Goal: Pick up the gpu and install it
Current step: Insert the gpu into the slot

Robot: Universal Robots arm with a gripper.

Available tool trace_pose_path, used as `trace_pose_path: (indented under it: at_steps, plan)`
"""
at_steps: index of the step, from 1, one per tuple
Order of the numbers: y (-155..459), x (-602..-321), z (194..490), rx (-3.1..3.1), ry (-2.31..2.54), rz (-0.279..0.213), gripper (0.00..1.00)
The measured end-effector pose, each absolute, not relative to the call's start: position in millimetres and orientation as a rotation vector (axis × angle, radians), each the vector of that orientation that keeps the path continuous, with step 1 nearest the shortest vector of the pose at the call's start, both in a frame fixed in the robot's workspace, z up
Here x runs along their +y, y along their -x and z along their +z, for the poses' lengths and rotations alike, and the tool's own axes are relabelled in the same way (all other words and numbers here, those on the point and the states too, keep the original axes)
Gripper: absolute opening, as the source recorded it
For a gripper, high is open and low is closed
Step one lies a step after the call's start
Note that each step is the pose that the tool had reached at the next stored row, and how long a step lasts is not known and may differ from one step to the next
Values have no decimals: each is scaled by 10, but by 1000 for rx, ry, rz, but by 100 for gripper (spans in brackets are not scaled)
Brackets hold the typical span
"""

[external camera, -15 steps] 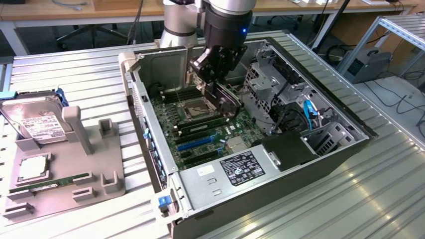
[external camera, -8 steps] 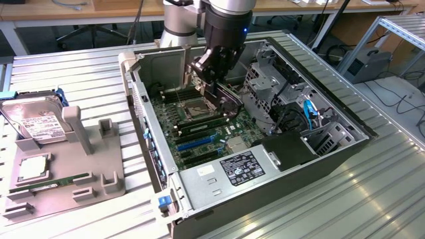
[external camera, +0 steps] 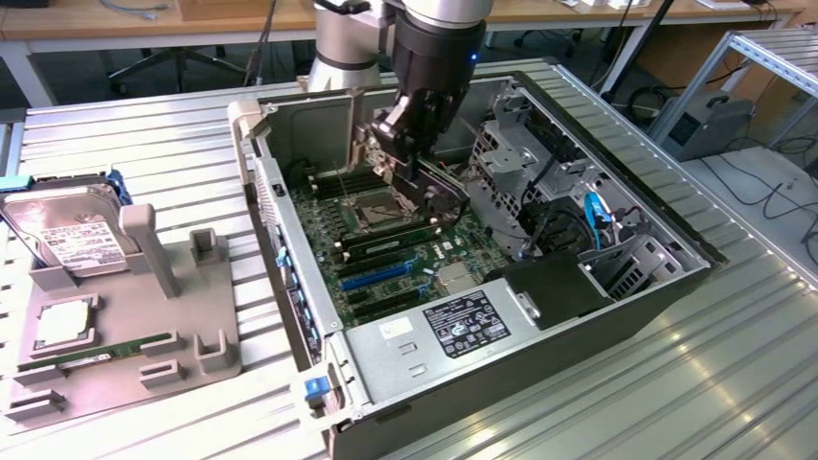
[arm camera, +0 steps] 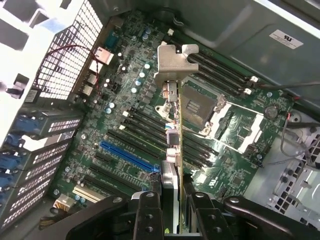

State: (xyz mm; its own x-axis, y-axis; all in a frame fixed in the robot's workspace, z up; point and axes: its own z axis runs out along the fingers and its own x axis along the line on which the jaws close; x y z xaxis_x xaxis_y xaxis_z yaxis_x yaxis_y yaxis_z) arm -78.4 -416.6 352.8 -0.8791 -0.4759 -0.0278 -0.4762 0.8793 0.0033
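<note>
The jaws are partway closed, clamped flat on either face of the gpu [arm camera: 172,127], which they hold edge-on inside the open computer case [external camera: 262,144]. The card hangs above the motherboard [arm camera: 240,175], just beside the CPU socket [arm camera: 200,107] and clear of the board. Its silvery end bracket [arm camera: 173,62] points away from the jaws, past the socket toward the case wall. The blue expansion slot [arm camera: 127,156] lies on the other side of the card from the socket, near but apart, and it is empty.

The card looks light and stiff: a thin rigid board that should not sag in a grip at one end. I judge it fragile, with small parts on its faces and a contact edge that would suffer from scraping. The bare margins near the upper edge seem the safest hold, as taken here. The smooth faces may slip if it is pushed askew.
</note>
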Motion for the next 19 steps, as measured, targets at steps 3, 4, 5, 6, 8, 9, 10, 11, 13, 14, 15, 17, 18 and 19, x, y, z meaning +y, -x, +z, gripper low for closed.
trace_pose_path:
  at_steps: [3, 4, 5, 6, 8, 9, 10, 11, 13, 14, 15, 17, 18, 19]
  plan:
    - [784, -4166, 3528, 3010, 805, 16, 27]
    - [784, -4166, 3528, 3005, 823, 16, 27]
    - [784, -4166, 3527, 3001, 836, 17, 27]
    - [784, -4166, 3527, 2996, 854, 17, 27]
    - [784, -4166, 3528, 2989, 878, 17, 27]
    - [784, -4166, 3527, 2986, 891, 17, 27]
    - [784, -4166, 3527, 2982, 903, 17, 27]
    - [784, -4166, 3527, 2978, 916, 18, 27]
    - [784, -4166, 3527, 2971, 940, 18, 27]
    - [784, -4166, 3527, 2967, 952, 18, 27]
    - [785, -4166, 3527, 2963, 964, 18, 27]
    - [785, -4166, 3527, 2956, 988, 19, 27]
    - [784, -4166, 3527, 2950, 1003, 19, 27]
    - [785, -4166, 3527, 2946, 1016, 19, 27]
